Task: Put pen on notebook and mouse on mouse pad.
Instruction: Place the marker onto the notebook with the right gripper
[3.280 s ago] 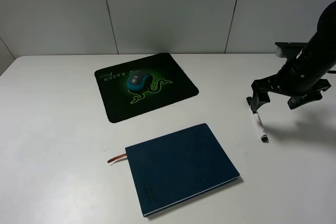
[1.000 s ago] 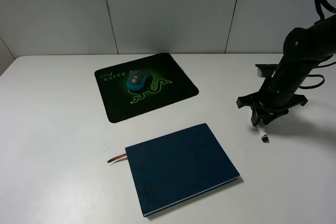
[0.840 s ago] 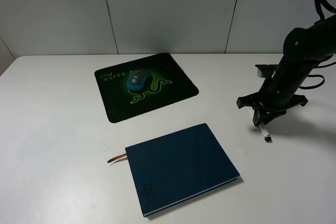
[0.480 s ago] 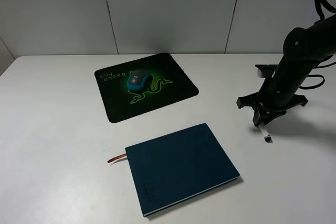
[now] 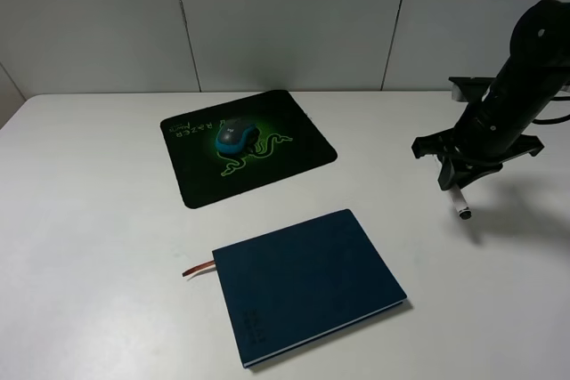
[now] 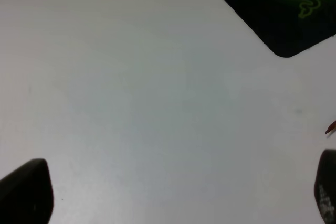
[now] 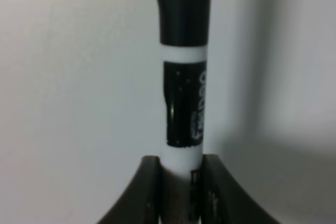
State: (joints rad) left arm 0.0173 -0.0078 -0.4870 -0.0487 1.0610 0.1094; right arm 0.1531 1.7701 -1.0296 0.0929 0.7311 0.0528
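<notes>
Pen (image 7: 182,77) between right pincer (image 7: 180,165) fingertips

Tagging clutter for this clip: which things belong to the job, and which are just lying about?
Job: pen, clamped in right gripper; notebook; mouse; mouse pad.
Lying about: nothing loose; only white table, wall panels.

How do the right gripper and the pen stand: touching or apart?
Touching. In the right wrist view the right gripper clamps the pen: both fingers press its white barrel.
</notes>
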